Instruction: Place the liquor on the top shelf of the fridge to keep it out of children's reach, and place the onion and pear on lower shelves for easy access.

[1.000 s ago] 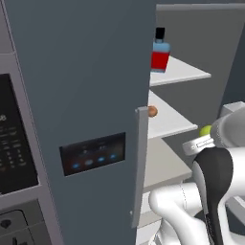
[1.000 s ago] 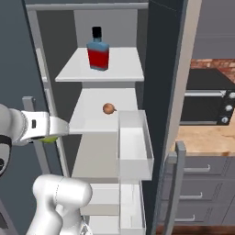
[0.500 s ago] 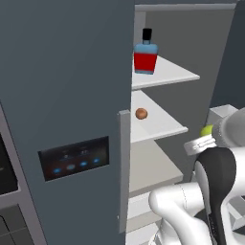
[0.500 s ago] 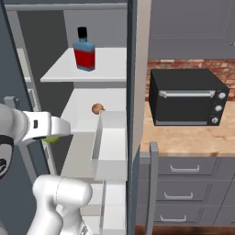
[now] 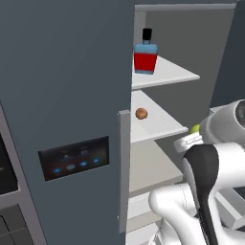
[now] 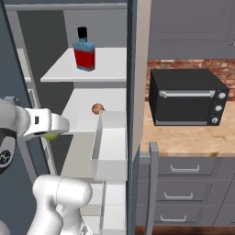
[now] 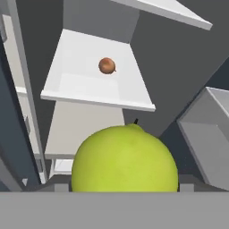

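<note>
Claw (image 6: 53, 130) closed on pear (image 7: 125, 159), low centre of hand view. Liquor (image 6: 84, 49) and onion (image 7: 107, 65) shelved already; next, probably forward onto a lower shelf (image 7: 91, 91).

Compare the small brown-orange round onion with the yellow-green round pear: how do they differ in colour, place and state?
The small brown-orange round onion is brown; the yellow-green round pear is bright green. The onion rests free on a white lower shelf of the fridge; the pear sits in the gripper, short of the shelves. Both are small, round produce.
</note>
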